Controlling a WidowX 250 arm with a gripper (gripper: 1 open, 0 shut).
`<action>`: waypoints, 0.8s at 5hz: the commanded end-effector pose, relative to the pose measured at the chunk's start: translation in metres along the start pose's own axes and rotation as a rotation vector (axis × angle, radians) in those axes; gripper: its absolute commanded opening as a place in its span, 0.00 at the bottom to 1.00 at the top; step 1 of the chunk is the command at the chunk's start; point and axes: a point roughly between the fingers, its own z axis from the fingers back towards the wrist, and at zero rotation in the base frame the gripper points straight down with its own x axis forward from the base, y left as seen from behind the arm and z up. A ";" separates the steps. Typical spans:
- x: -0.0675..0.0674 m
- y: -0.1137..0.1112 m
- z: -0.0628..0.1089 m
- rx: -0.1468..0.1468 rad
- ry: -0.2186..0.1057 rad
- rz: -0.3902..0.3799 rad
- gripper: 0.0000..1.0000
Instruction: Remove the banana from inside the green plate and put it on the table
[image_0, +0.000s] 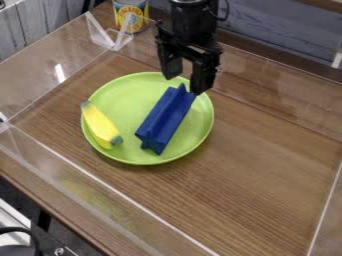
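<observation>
We see the gripper (187, 78) spread wide and empty, pointing down over the far end of the blue block (166, 116). The banana (100, 126) lies well apart on the green plate (134, 90), near its left rim.

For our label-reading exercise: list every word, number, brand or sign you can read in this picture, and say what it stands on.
Nothing here can be read.
The yellow and white container behind the clear acrylic wall bears a printed design, too small and blurred to read.
The lime-green round plastic plate, small yellow toy banana and long blue block show no markings.
</observation>
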 end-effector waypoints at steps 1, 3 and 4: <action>0.003 0.002 0.013 0.010 -0.044 -0.019 1.00; 0.004 0.003 0.011 0.000 -0.042 -0.015 1.00; 0.006 0.003 0.009 -0.003 -0.041 0.000 1.00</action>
